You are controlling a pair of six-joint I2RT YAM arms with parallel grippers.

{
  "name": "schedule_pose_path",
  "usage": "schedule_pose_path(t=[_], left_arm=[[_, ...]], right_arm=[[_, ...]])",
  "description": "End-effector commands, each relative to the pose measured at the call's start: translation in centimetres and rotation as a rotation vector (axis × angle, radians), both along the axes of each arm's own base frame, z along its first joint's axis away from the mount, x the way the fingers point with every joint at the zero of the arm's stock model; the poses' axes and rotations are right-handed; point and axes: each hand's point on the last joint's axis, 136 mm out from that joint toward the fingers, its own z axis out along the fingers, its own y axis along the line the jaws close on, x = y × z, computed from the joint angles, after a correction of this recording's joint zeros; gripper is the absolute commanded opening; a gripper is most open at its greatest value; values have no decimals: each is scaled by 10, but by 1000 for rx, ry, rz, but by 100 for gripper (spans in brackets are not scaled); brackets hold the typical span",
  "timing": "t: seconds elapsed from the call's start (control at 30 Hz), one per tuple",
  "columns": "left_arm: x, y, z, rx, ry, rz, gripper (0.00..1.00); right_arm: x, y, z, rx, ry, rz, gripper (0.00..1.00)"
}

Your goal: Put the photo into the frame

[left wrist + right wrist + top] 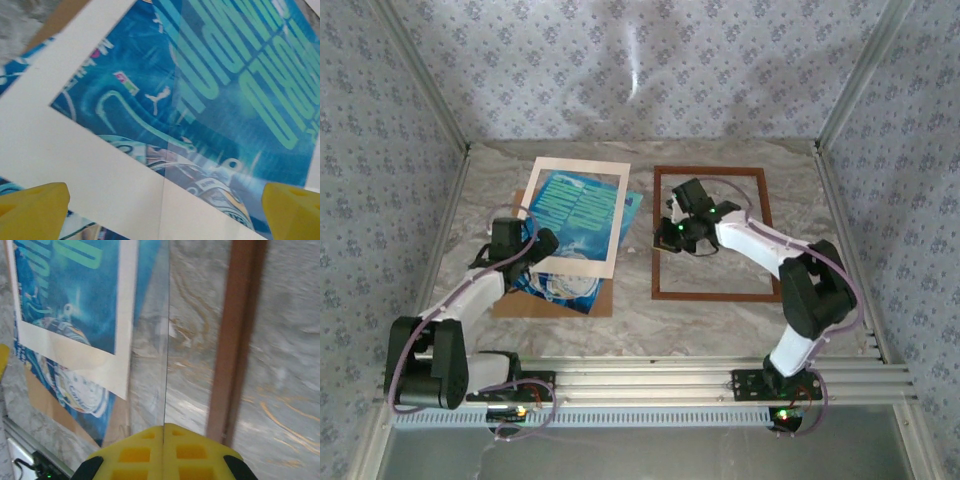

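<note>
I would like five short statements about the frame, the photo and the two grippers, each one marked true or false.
1. The frame is empty, with bare table inside it. True.
2. The photo lies inside the frame. False: it lies to the left of the frame, on the brown backing board.
3. The left gripper is open. True.
4. The cream mat lies under the photo. False: the mat lies on top of the photo.
5. The right gripper is wide open. False: its fingers are shut together.
</note>
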Motion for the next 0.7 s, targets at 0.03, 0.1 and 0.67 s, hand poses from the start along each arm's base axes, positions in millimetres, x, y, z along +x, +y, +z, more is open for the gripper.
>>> schedule_pose_path(t=[0.03,0.1,0.67], left_arm=[[11,-43,13,-93,-53,-126,98],[14,-61,16,-98,-58,-170,99],[18,-112,-40,-63,123,-300,99]], right_arm=[[-10,-31,-6,-71,-57,-21,0],[-19,-42,-10,-89,-60,-40,0],[-31,-85,-53,-178,-135,-26,24]])
